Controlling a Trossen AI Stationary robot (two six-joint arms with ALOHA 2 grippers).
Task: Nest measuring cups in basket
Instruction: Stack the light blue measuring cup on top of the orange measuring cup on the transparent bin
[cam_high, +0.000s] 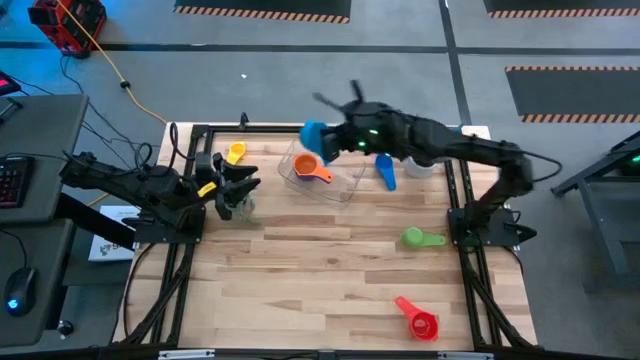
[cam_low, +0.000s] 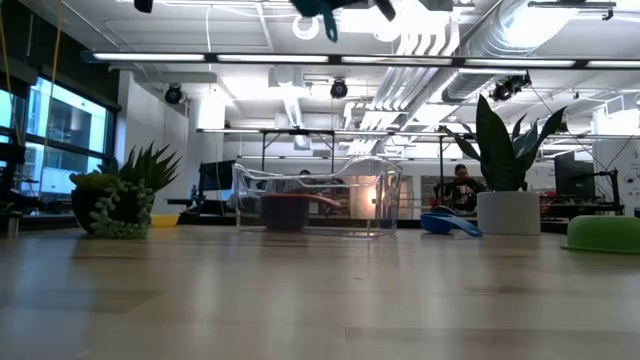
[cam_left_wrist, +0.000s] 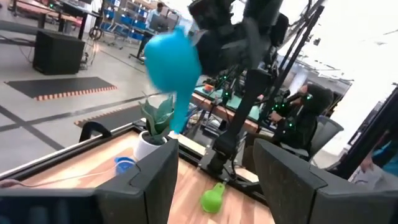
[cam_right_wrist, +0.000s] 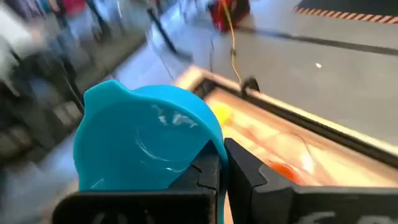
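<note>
above wooden table (cam_high: 320, 280), right pincer (cam_high: 328, 140) clamps light blue cup (cam_high: 313, 133), bowl leftward.

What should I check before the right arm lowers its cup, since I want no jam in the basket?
1. Right end effector shut on light blue cup: ok.
2. Cup above the basket: cannot tell; it looks near the far rim.
3. Orange cup already in basket: ok.
4. Left end effector open, beside the basket: ok.
5. Blue cup, green cup, red cup outside basket: ok.
</note>
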